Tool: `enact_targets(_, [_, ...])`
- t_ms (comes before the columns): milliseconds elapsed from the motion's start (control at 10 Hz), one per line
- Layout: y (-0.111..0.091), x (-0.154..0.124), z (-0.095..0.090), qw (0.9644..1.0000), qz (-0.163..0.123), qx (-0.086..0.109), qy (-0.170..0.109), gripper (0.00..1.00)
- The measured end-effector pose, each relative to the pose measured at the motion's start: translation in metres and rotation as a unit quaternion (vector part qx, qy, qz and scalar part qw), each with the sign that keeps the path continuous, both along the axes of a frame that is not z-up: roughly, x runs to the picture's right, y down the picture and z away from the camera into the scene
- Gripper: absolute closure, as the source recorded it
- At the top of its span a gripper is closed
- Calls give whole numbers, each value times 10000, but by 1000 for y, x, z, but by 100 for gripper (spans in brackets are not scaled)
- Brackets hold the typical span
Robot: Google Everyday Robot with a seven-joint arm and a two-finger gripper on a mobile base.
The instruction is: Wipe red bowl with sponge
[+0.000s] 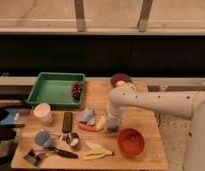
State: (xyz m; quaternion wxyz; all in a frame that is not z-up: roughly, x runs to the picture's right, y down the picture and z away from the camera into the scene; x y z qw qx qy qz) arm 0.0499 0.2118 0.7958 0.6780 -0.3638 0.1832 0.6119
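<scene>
While the red bowl (131,141) sits upright and empty near the near right corner of the table (146,120), its inside a glossy orange-red, the gripper (112,124) hangs just beside it toward the middle, low at a blue sponge (102,122). How the jaws stand cannot be told. At the far left corner, a green tray (48,92) holds one dark, pinecone-like lump (76,90) by its right wall. A purple bowl (121,79) stands at the far edge.
</scene>
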Motion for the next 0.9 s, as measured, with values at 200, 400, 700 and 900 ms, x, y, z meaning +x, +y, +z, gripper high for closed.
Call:
enact_targets(200, [-2, 1, 10, 9998, -106, -56, 187, 20])
enact_targets(400, [-9, 3, 16, 9991, -210, -26, 356, 20])
enact_targets(700, [-12, 18, 25, 9974, -297, -32, 656, 20])
enact_targets(900, [-4, 23, 35, 9969, -229, -151, 732, 22])
